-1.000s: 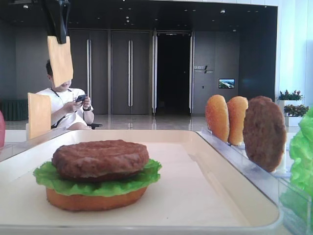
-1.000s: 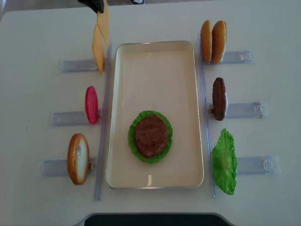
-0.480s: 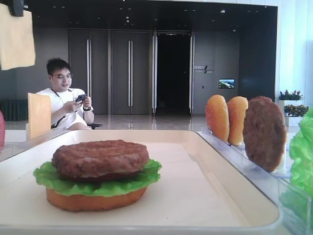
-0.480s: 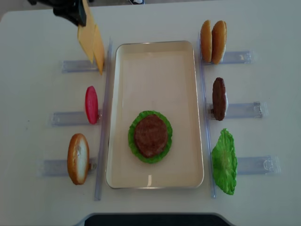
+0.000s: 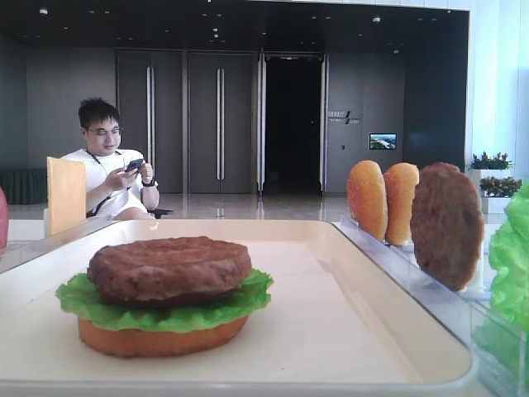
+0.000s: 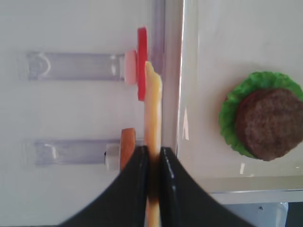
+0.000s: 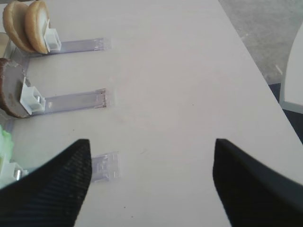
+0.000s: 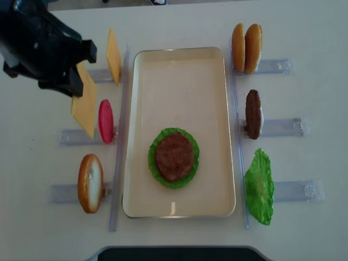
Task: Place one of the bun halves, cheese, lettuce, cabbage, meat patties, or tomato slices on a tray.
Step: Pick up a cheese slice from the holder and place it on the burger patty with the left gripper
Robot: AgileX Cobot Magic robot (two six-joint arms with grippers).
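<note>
Gripping cheese point(image 8: 84, 106) edge-on betw left jaws, left of tray point(image 8: 179, 70)

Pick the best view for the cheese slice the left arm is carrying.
Overhead realsense: the held cheese slice shows its flat face below the left gripper. Left wrist shows it only edge-on between shut jaws. Low exterior and right wrist miss it.

A dark wall point(image 5: 74, 91) with tall doors point(image 5: 219, 120) is seen; a seated man point(image 5: 107, 169) is lit by daylight.
</note>
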